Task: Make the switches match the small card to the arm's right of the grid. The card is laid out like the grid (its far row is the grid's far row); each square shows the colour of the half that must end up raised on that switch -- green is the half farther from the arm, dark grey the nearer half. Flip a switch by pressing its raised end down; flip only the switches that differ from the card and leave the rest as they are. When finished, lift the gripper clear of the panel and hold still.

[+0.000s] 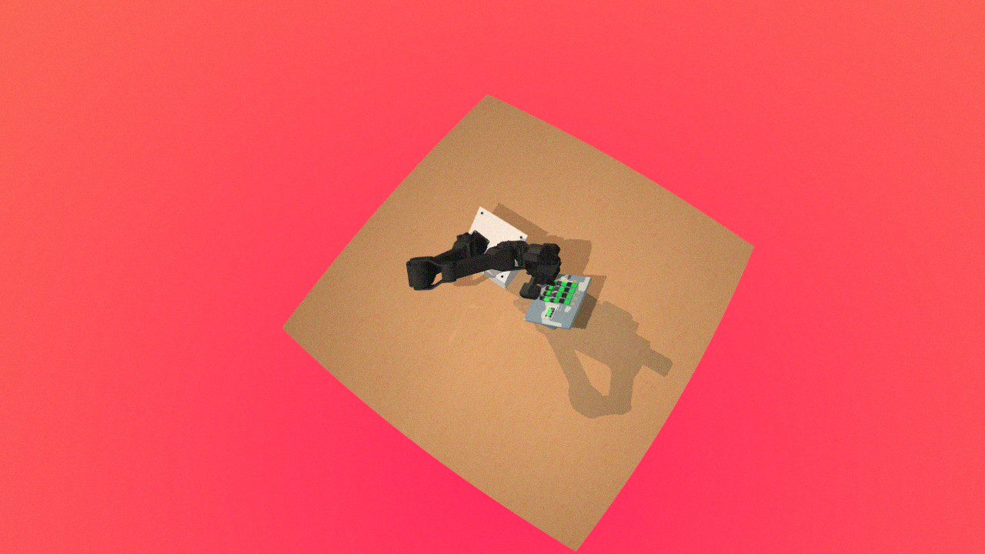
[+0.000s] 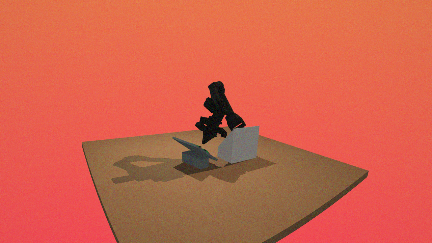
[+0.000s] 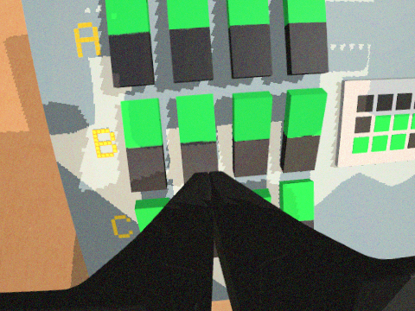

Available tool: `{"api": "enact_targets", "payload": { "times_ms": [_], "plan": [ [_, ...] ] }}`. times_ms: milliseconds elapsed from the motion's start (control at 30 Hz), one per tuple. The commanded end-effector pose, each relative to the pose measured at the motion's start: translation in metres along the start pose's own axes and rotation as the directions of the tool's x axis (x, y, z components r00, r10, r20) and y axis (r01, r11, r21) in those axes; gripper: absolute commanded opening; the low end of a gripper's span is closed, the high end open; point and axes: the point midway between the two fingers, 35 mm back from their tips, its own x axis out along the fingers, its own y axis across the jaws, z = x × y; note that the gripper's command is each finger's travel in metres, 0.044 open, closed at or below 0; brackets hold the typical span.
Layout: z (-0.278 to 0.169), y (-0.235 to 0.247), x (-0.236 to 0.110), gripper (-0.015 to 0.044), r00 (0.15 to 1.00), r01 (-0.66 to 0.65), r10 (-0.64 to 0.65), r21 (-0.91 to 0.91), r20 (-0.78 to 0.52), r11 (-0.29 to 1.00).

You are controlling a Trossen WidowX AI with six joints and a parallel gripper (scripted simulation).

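Observation:
My gripper [image 2: 203, 143] [image 3: 208, 186] is shut and empty, tips together, in front of the near dark half of switch B2 [image 3: 195, 118] in the wrist view. In the exterior view it is a little above the tilted panel [image 1: 537, 315] [image 2: 183, 142] [image 3: 380, 216]. The row A switches show in the wrist view, their far ends cut off. B3 [image 3: 252, 117] and B4 [image 3: 305, 112] show their far green end faces and look green-raised. C1 [image 3: 150, 218] and C4 [image 3: 296, 200] show such faces; my fingers hide most of row C. The card [image 1: 549, 312] [image 3: 347, 117] shows dark, dark, dark; dark, green, green; green, green, green; its fourth column is cut off.
The panel stands on a grey-blue block [image 2: 194, 160]. The arm's white base box [image 1: 499, 225] [image 2: 245, 144] is close to the panel's near side. Both stand on a brown table top [image 1: 426, 358] [image 2: 211, 205]. Arm shadows fall beyond the panel.

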Motion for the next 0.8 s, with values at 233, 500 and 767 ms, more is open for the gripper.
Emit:
{"api": "enact_targets", "payload": {
  "times_ms": [233,500,767],
  "plan": [
    [-0.004,0.002,0.014,0.0,1.0,-0.003,0.003,-0.012,-0.009,1.0],
    [-0.004,0.001,0.02,0.0,1.0,-0.003,0.003,-0.012,-0.009,1.0],
    [-0.004,0.001,0.02,0.0,1.0,-0.003,0.003,-0.012,-0.009,1.0]
  ]
}}
